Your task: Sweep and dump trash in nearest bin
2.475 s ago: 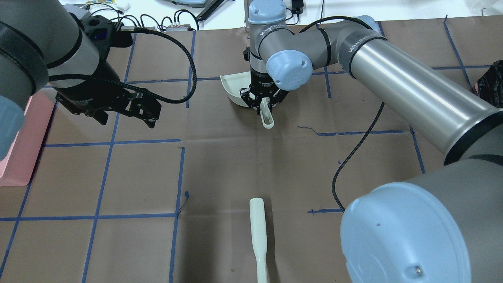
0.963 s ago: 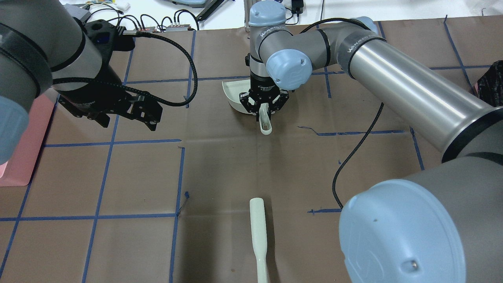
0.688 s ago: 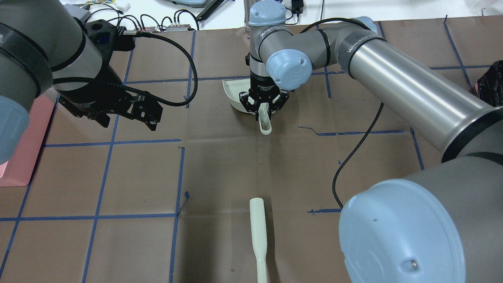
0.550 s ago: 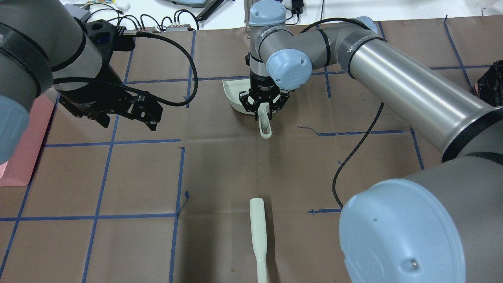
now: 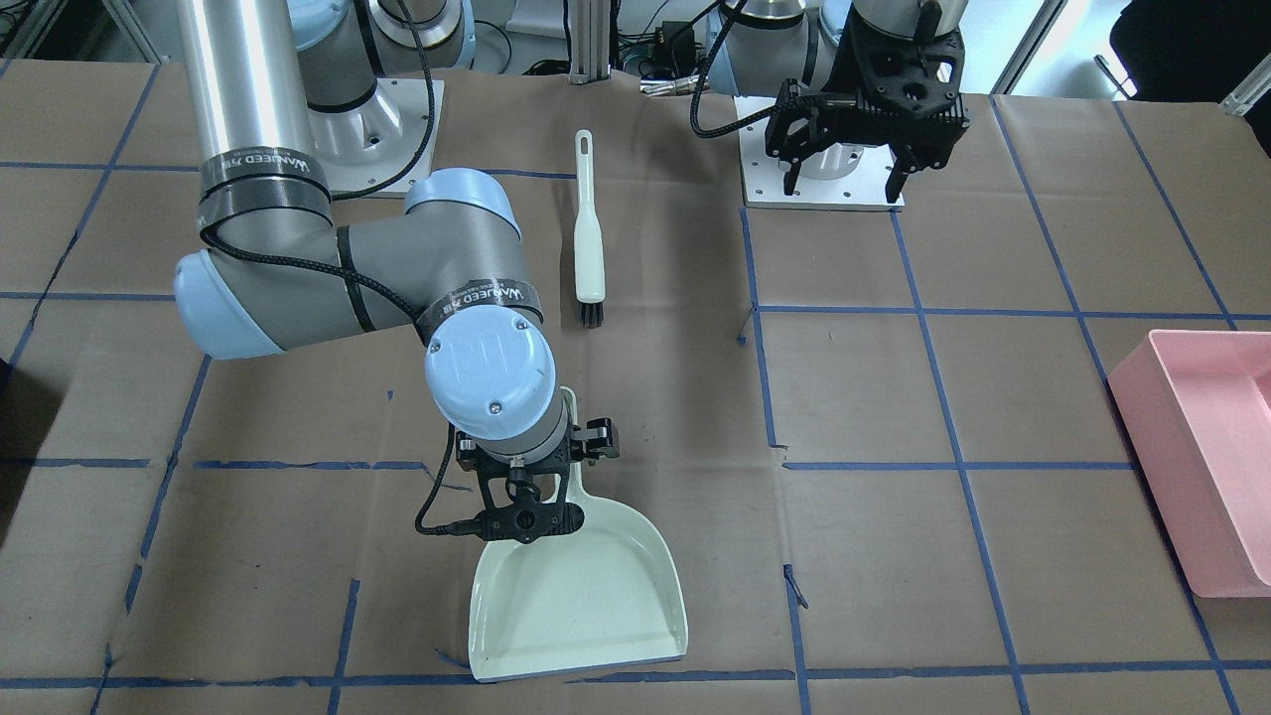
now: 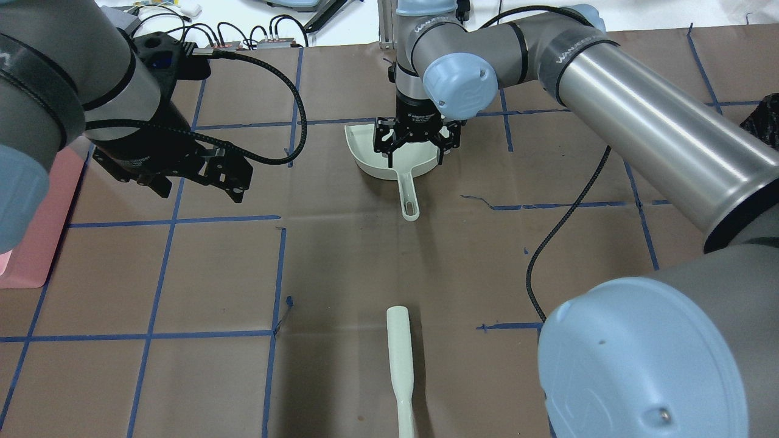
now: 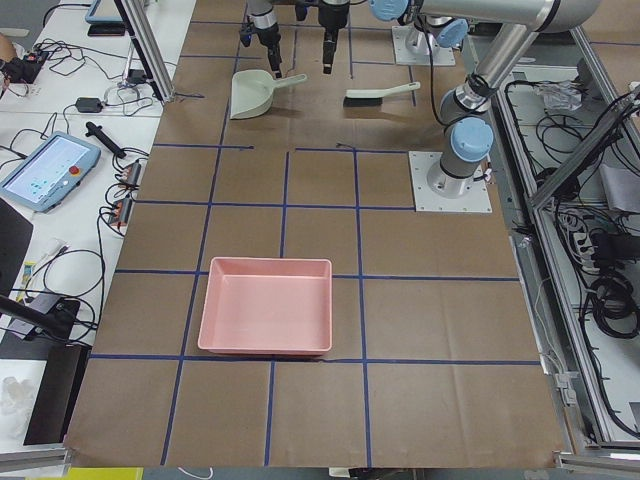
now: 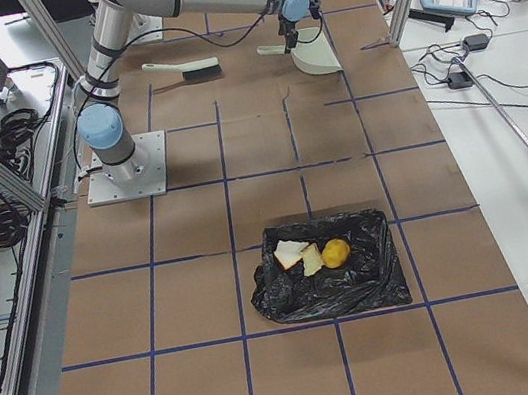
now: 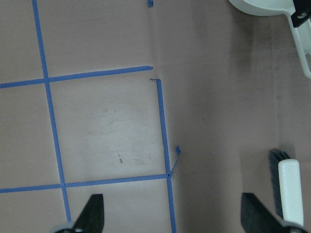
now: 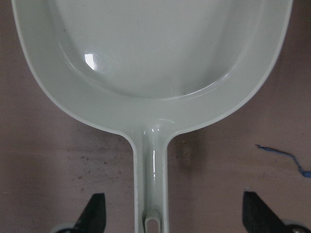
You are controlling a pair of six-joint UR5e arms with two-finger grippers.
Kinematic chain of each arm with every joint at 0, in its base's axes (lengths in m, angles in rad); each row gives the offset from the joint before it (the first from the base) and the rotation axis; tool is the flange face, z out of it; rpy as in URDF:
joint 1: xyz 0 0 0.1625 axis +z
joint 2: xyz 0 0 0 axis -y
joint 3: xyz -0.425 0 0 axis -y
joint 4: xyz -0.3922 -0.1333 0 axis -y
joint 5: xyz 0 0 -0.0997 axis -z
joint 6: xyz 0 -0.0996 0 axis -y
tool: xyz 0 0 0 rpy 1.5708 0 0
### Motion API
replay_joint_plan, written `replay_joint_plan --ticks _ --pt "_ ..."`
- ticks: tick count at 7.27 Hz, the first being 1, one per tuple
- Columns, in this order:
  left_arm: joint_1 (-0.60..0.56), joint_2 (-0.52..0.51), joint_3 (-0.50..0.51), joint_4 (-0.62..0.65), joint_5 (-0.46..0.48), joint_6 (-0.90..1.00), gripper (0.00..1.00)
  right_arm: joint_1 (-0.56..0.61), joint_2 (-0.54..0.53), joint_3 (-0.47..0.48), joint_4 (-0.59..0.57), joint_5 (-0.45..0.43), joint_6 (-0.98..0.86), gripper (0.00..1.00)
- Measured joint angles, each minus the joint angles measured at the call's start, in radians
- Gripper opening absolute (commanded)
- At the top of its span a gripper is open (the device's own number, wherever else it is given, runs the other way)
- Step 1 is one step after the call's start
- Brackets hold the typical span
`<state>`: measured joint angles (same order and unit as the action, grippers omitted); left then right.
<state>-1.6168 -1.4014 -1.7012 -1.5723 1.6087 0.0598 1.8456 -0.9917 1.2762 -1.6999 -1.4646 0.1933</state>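
Observation:
The trash lies inside a black-bagged bin (image 8: 330,288): a yellow potato (image 8: 334,252) and two bread pieces (image 8: 290,252) (image 8: 312,261). A pale green dustpan (image 6: 367,155) (image 5: 586,596) rests flat on the brown table, and its pan (image 10: 150,58) is empty. My right gripper (image 6: 415,146) (image 10: 175,216) hangs open just above the dustpan's handle, one finger on each side and neither touching it. A white brush (image 6: 400,359) (image 5: 588,238) lies alone near the robot's base. My left gripper (image 6: 219,176) (image 9: 175,216) hovers open over bare table and holds nothing.
A pink bin (image 7: 265,320) (image 5: 1192,467) sits on the robot's left side of the table. The black bag's edge (image 6: 761,131) shows at the far right. Blue tape lines grid the brown paper. Cables and devices lie beyond the far table edge.
My right gripper has opened, let go of the dustpan handle and shifted slightly away toward the far side. The dustpan now lies flat. The left arm has barely moved.

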Motion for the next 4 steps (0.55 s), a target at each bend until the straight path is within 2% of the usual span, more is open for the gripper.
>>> replay_joint_plan --ticks 2,4 --pt "0.0 -0.001 0.0 0.0 -0.002 0.0 1.0 -0.036 -0.037 -0.073 0.124 -0.012 -0.069 1.0" --pt "0.0 -0.001 0.0 0.001 -0.001 0.0 1.0 -0.103 -0.105 -0.086 0.211 -0.044 -0.205 1.0"
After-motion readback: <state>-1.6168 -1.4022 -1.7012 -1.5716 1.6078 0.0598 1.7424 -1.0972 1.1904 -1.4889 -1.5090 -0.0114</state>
